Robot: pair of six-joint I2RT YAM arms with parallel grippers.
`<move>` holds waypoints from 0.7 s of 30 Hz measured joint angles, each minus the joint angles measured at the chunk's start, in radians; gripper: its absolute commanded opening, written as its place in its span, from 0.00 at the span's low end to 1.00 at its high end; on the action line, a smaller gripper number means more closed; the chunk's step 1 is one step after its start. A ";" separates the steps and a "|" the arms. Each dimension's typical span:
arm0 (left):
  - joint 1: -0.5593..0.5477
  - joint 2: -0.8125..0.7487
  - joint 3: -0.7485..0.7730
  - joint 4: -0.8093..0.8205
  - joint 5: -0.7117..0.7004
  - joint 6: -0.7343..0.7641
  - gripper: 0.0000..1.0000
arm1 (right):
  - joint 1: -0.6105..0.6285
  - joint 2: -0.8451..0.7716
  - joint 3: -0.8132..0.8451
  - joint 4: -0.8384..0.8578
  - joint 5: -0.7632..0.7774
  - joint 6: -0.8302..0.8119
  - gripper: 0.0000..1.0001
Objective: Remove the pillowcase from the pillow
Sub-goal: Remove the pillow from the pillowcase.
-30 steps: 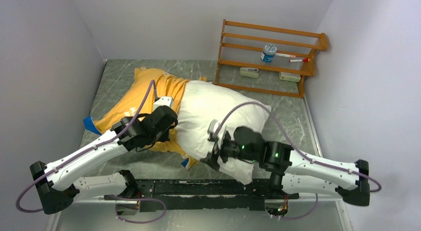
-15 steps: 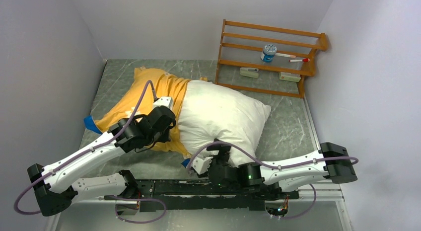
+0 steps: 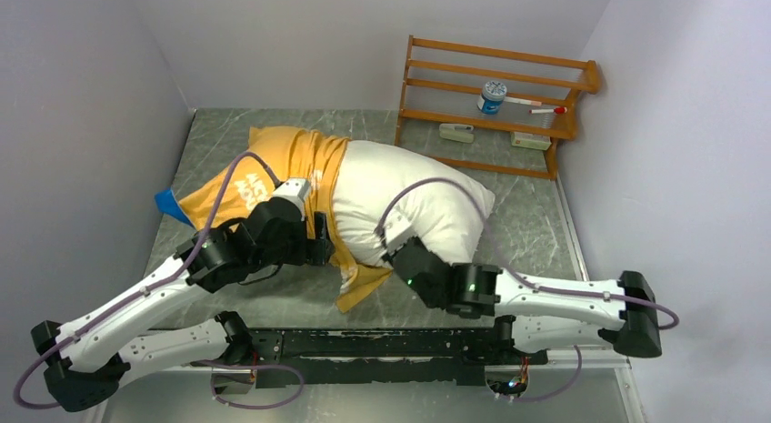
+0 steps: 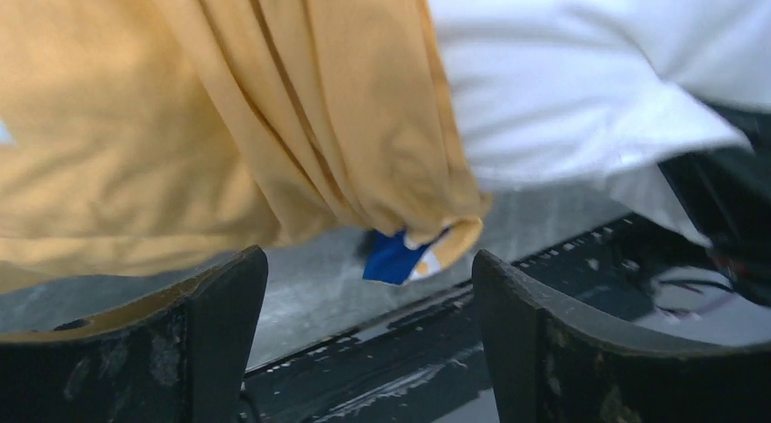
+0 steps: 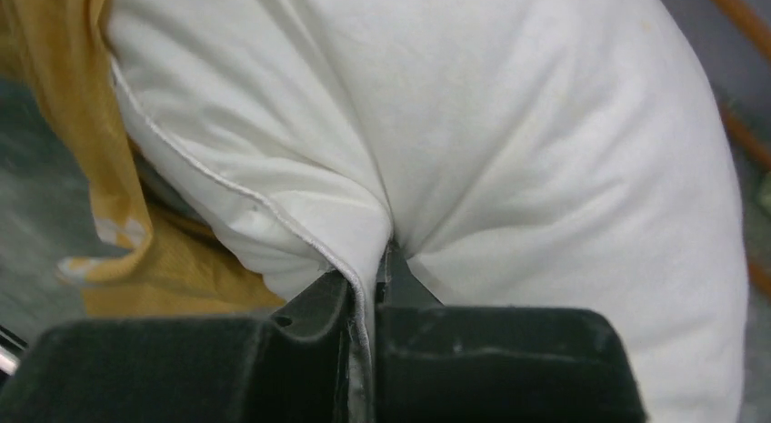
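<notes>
While the right jaws are clamped tight on an edge of the pillow (image 5: pixel 545 168), the left jaws sit wide open facing the bunched orange pillowcase (image 4: pixel 182 123).

My overhead camera sits high behind my bases and looks down and forward over the whole table (image 3: pixel 527 232). The left wrist camera looks out low past my left fingers (image 4: pixel 214 341), close to the pillowcase (image 4: pixel 182 123) hem. The right wrist camera sits closer still (fabric fills it), against the pillow (image 5: pixel 509 168). All three show where pillowcase meets pillow.
</notes>
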 measured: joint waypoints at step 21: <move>0.002 0.070 -0.225 0.373 0.130 -0.099 0.33 | -0.243 -0.026 0.161 -0.229 -0.365 0.359 0.00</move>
